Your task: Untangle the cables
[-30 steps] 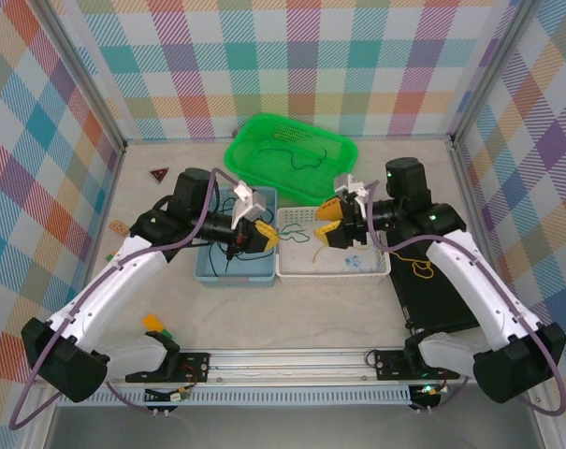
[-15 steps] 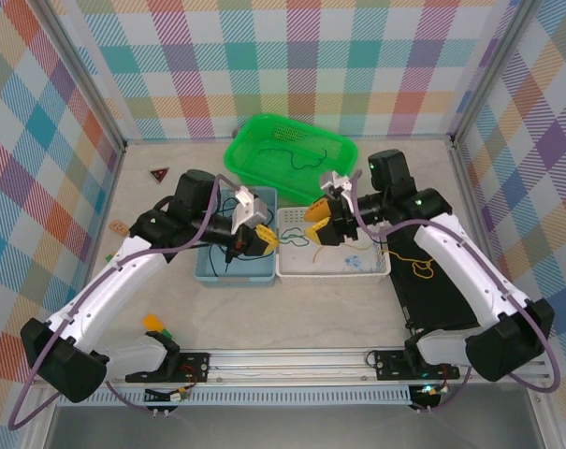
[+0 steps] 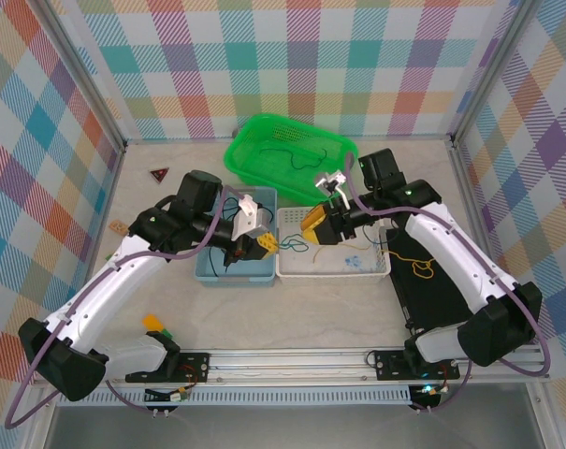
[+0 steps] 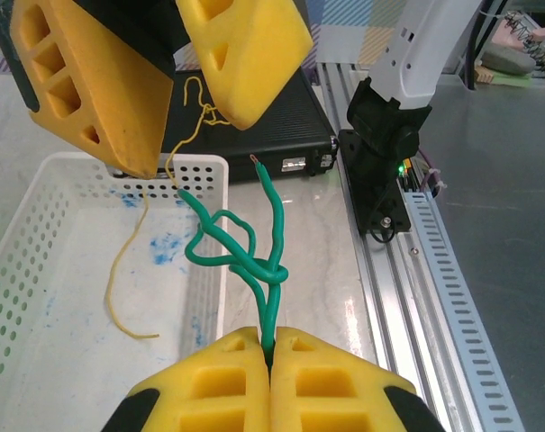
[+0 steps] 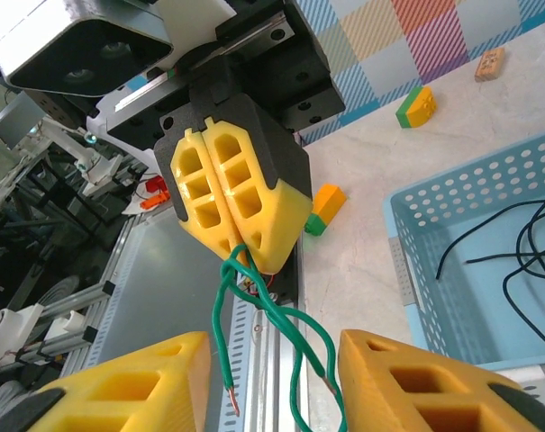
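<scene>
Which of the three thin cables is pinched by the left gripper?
The knotted dark green cable; the tan-yellow one hangs beyond, the black lies in the blue plastic basket.

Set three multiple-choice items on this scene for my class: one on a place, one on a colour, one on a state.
1. Where does the green basket stand?
A) on the far side, beyond the blue basket and the white basket
B) in front of both, nearest the arms
C) stacked on top of one of them

2. What colour is the knotted cable that the left gripper holds?
A) red
B) white
C) green

3. What state is the left gripper in?
A) wide open
B) shut on the knotted cable
C) shut on nothing

Key:
1 A, as the top view shows it behind both smaller baskets.
2 C, as the left wrist view shows green insulation.
3 B, as its fingers meet around the strand.
</scene>
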Tool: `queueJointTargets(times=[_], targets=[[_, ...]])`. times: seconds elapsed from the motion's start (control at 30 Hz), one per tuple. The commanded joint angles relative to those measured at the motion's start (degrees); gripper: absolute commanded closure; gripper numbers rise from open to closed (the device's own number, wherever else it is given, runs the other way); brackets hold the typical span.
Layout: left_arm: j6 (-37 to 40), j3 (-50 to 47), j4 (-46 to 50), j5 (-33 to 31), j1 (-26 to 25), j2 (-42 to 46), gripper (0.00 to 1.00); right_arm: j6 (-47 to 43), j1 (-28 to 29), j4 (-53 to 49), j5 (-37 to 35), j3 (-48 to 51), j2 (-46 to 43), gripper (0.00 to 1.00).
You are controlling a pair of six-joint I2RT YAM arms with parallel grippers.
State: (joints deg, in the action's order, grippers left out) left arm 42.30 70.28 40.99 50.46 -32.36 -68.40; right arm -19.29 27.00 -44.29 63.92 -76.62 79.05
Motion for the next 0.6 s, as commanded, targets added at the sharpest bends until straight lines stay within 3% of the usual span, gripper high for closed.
queueJointTargets(times=[0.0, 0.37, 0.47, 0.57], targets=[[2.26, 2.02, 0.99, 1.39, -0.59, -0.3, 1.0, -0.71, 1.16, -0.88, 1.2, 0.38, 0.23, 0.58], [0.71, 1.47, -1.63, 1.84, -1.26, -0.36, 1.0, -5.54, 2.62, -1.42, -1.15, 0.41, 1.02, 0.65], [0.46, 1.23, -2.19, 1.98, -1.39, -0.37, 1.0, -5.77, 2.96, -0.96, -1.6, 0.64, 1.02, 0.73], [0.17, 1.17, -2.16, 1.85, -1.39, -0.28, 1.0, -5.56, 2.97, 0.22, -1.59, 1.33, 0.45, 0.88]])
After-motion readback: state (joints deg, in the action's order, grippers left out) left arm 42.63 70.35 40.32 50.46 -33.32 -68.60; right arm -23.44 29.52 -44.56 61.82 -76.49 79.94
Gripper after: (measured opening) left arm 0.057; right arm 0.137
